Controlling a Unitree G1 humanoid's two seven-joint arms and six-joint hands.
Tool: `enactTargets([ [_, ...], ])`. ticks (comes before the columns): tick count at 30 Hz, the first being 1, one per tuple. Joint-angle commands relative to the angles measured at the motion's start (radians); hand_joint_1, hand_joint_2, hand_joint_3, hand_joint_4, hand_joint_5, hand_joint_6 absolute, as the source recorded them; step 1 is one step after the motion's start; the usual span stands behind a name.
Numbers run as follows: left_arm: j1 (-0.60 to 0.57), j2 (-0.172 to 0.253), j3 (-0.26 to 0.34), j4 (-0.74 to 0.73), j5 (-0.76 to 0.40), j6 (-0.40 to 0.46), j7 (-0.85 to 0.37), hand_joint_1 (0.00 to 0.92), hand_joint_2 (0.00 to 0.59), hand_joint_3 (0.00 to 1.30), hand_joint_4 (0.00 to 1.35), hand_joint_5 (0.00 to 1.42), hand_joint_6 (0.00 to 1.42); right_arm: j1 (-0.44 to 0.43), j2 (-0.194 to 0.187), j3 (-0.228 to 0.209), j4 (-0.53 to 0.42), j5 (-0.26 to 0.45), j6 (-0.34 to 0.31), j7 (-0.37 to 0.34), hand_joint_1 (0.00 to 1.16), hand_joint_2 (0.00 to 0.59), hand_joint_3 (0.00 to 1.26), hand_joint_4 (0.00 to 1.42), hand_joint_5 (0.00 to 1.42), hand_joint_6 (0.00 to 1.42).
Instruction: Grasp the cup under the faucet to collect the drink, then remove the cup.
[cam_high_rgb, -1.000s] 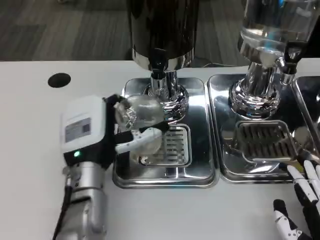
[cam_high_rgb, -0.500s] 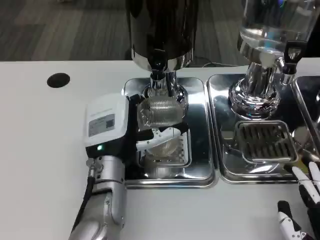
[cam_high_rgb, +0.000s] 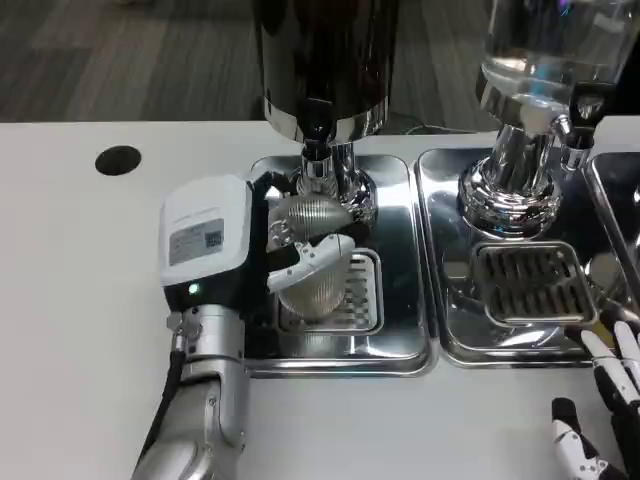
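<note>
While being released by the left robot hand (cam_high_rgb: 262, 250), clear ribbed cup (cam_high_rgb: 312, 262) now tilted, mouth angled up toward the faucet (cam_high_rgb: 317, 135), over the drip tray (cam_high_rgb: 400, 340) grate. Shifted slightly left since half a second ago. Right robot hand (cam_high_rgb: 605, 405) open at tabletop (cam_high_rgb: 70, 300) edge.

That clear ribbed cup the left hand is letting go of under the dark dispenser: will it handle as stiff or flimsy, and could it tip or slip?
The cup looks thin, clear and ribbed, so probably light and easily squeezed out of shape. The left hand is letting go of it, tilted over the drip tray, so liquid could spill unless it is righted. The ribs likely help the fingers grip, though wet plastic may still slip.
</note>
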Motion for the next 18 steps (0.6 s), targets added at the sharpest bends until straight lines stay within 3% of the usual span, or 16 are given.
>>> enactTargets([
  [1, 0.003, 0.014, 0.006, -0.014, 0.011, -0.002, 0.012, 0.020, 0.025, 0.27, 0.24, 0.63, 0.86, -0.003, 0.002, -0.003, 0.014, 0.004, -0.008, -0.009, 0.13, 0.445, 0.13, 0.00, 0.00, 0.00],
  [6, 0.004, 0.014, 0.001, -0.001, 0.006, -0.003, 0.014, 0.006, 0.025, 0.25, 0.20, 0.59, 0.79, 0.001, 0.001, -0.011, 0.003, 0.007, -0.010, -0.009, 0.13, 0.445, 0.13, 0.00, 0.00, 0.00],
  [10, 0.016, 0.015, 0.004, -0.023, 0.004, -0.011, 0.022, 0.000, 0.017, 0.21, 0.17, 0.44, 0.55, 0.003, 0.002, -0.013, 0.007, 0.012, -0.011, -0.009, 0.13, 0.445, 0.13, 0.00, 0.00, 0.00],
  [18, 0.111, 0.056, 0.033, -0.281, 0.030, -0.033, 0.028, 0.000, 0.026, 0.19, 0.18, 0.40, 0.46, 0.007, 0.000, -0.019, -0.003, -0.003, -0.008, -0.020, 0.13, 0.445, 0.13, 0.00, 0.00, 0.00],
])
